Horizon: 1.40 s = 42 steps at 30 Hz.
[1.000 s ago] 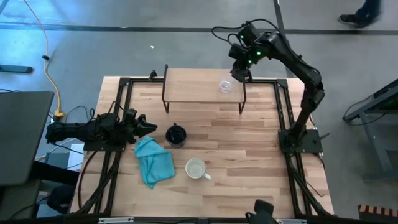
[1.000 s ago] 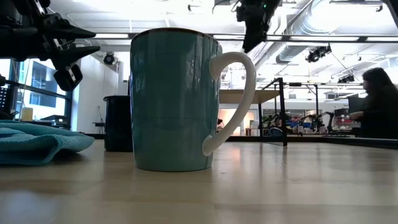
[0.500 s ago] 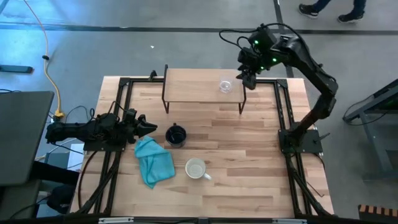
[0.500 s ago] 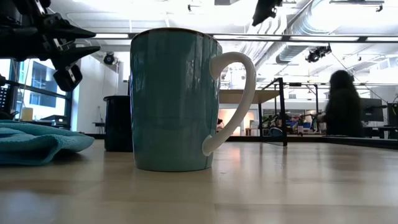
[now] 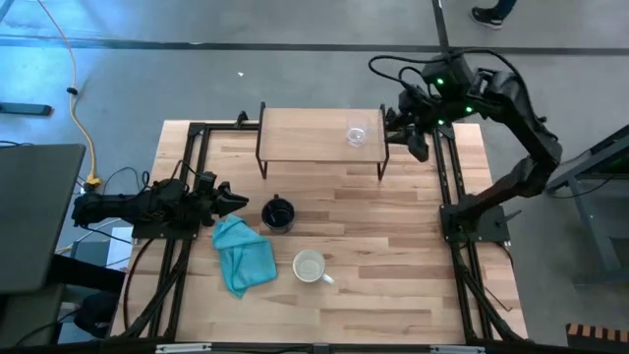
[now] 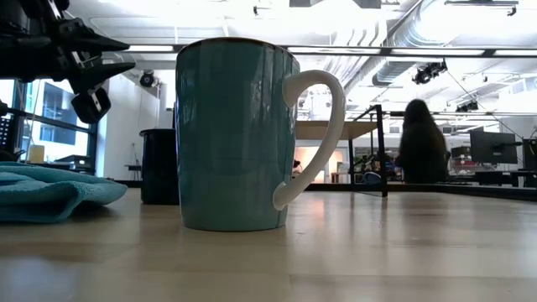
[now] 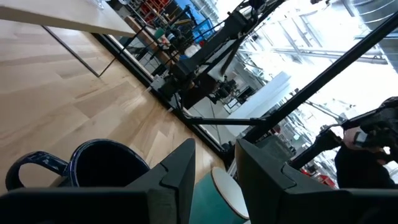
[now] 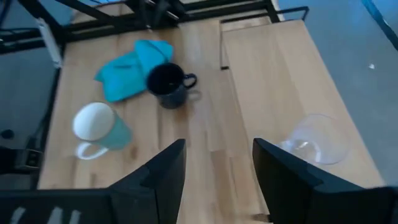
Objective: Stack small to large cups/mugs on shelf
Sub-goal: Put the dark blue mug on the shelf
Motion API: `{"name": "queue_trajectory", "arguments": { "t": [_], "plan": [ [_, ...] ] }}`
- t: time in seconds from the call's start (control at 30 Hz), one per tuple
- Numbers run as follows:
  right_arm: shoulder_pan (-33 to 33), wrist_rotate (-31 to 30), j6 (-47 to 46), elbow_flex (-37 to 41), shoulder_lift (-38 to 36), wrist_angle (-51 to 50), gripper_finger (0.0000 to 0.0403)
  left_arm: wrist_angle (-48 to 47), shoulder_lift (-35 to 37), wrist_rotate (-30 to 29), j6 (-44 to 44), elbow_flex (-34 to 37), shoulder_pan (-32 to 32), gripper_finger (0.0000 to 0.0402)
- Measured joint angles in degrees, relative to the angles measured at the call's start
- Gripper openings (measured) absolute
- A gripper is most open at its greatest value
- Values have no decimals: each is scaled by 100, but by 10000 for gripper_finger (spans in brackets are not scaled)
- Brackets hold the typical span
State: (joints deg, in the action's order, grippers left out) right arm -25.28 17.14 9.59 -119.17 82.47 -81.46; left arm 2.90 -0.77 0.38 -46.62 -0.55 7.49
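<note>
We count one shelf (image 5: pixel 319 136) at the far side of the counter (image 5: pixel 393 256), three cups, one cloth (image 5: pixel 243 256).

Largest, the teal mug (image 5: pixel 310 266) with white inside and white handle: it stands on the counter near the front edge, just right of the cloth. We judge it ceramic, stiff, the heaviest, glazed and likely slippery; the rim wall or the handle looks the best hold.

The black mug (image 5: pixel 278 213) stands mid-counter, just beside the cloth's far corner. We expect similar handling, lighter; take it by the rim opposite the handle.

Smallest, the glass cup (image 5: pixel 356 135) is upright on the shelf's right part. Likely light, fragile, slick.

Right gripper (image 5: pixel 416 145) hangs off the shelf's right end, jaws released and empty. Left gripper (image 5: pixel 231 204) waits left of the black mug, jaws part-way apart, grasping nothing.
</note>
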Motion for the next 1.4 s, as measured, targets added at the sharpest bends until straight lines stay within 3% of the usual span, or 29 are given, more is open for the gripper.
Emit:
{"name": "queue_trajectory", "arguments": {
  "t": [0.3, 0.77, 1.2, 1.4],
  "plan": [
    [693, 0, -485, 0, -163, -73, 179, 48, 0, 43, -37, 0, 0, 104],
    [1756, -14, -1186, 0, -157, -62, 179, 129, 2, 793, -414, 0, 0, 104],
    [2187, -662, -1851, 2, -157, 42, 179, 686, 2, 1227, -979, 0, 0, 104],
    [2302, -682, -2036, 2, -156, 32, 179, 645, 2, 1220, -331, 0, 0, 104]
  ]
}}
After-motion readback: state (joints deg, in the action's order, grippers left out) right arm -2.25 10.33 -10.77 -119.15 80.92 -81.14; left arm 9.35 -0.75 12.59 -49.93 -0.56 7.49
